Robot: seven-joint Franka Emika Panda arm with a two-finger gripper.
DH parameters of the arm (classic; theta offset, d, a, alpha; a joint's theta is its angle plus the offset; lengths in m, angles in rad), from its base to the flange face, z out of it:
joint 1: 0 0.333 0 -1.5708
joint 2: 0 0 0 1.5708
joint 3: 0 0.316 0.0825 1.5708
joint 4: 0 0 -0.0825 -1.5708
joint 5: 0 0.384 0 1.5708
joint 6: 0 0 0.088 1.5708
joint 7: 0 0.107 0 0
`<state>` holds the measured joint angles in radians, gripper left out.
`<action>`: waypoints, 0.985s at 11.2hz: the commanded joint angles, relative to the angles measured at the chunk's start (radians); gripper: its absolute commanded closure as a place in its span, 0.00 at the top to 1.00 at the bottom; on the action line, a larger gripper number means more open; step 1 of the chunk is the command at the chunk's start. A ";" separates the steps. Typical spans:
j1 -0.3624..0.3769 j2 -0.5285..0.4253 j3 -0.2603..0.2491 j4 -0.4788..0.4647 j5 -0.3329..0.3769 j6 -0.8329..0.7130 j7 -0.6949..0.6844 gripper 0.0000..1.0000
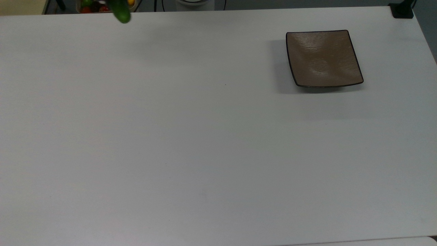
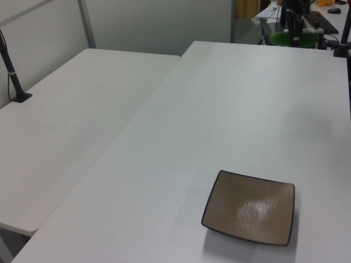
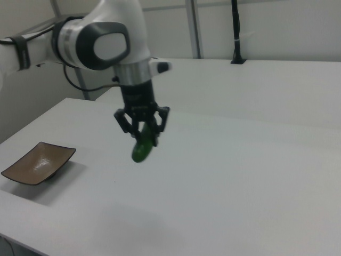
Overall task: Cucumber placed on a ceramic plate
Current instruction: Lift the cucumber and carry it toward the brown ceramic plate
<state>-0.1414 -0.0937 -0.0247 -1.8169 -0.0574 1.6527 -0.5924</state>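
The dark green cucumber point(image 3: 142, 149) hangs in the air well above the white table, held around its middle by my gripper point(image 3: 143, 133), which is shut on it. In the top view the cucumber point(image 1: 121, 13) shows at the upper edge, left of centre. In the left view the cucumber point(image 2: 290, 38) lies level at the table's far end, under the gripper point(image 2: 293, 26). The square brown ceramic plate point(image 1: 322, 58) sits bare at the top view's upper right, far from the cucumber. The plate point(image 2: 249, 213) is nearest in the left view, and the plate point(image 3: 38, 162) is at the right view's left.
A container of colourful vegetables point(image 1: 99, 5) stands just past the table's far edge in the top view. A black clamp point(image 1: 403, 10) sits on the top view's upper right corner. A second white table point(image 2: 66, 126) adjoins on the left view's left.
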 commanded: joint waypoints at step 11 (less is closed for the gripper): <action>0.380 0.176 0.364 0.045 0.153 0.186 0.865 0.21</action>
<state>0.1823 -0.0021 0.3030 -1.7959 0.0888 1.7323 0.1166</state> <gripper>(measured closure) 0.581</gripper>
